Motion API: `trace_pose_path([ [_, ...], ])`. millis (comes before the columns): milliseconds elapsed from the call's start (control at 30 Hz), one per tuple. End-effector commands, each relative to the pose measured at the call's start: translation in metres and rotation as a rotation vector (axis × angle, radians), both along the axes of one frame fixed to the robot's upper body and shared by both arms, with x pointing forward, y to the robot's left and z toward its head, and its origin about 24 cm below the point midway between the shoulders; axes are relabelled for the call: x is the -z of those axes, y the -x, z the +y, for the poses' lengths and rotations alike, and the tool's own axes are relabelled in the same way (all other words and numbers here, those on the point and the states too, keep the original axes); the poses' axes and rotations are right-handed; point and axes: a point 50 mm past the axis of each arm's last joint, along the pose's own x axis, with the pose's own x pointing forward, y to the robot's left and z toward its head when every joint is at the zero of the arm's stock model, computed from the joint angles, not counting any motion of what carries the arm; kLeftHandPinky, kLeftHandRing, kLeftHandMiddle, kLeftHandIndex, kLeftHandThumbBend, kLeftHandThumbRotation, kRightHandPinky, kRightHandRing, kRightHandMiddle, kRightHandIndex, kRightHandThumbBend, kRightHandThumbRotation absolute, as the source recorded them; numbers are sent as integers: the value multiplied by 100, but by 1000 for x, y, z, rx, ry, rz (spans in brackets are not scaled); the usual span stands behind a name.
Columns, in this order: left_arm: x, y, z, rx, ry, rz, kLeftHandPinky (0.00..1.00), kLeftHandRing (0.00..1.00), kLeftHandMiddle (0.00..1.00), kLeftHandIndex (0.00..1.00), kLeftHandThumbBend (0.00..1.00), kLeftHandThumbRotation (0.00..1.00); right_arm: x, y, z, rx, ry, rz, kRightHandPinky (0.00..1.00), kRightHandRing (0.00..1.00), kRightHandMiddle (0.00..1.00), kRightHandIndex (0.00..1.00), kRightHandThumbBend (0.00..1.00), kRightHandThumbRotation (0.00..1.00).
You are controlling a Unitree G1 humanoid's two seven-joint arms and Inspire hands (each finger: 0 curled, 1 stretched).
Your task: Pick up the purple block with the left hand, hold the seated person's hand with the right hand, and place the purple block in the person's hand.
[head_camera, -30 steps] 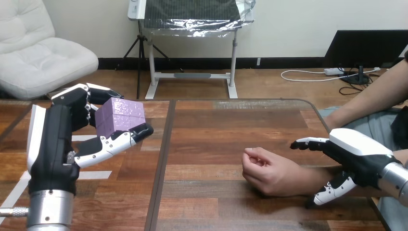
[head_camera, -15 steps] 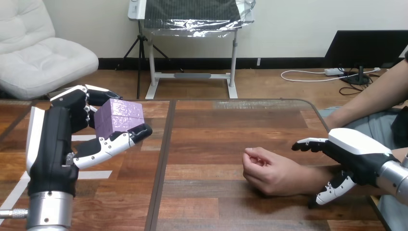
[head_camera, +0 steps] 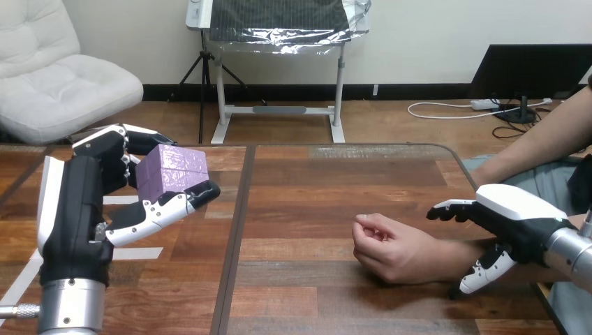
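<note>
I see the left robot hand (head_camera: 73, 209) raised above the left part of the brown wooden table (head_camera: 314, 181). It holds the purple cube-shaped block (head_camera: 173, 169): the fingers curl behind the block's far side and the thumb presses under its near edge. So the block is in the air, clear of the table. The person's hand (head_camera: 391, 252) rests on the table, right of the middle, loosely curled and well apart from the block. The right robot hand (head_camera: 516, 218) is above the person's wrist (head_camera: 455, 255), spread wide, with its fingers on the far side of the wrist and its thumb on the near side. I cannot tell if it touches the wrist.
</note>
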Motion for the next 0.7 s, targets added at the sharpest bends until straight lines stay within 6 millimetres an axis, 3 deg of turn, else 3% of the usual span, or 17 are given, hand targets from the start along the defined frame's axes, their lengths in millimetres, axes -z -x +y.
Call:
trace_pose_path([
  [0,-17,-3,1,-2,8,-85,24,30,37,40,52,0,18,6,-16,103,35,118,73,85,84,84,98,18],
  [667,-19,0,5,-11,8,-98,24,30,37,40,47,0,26,6,-17,114,86,208,61,76,81,79,95,21],
])
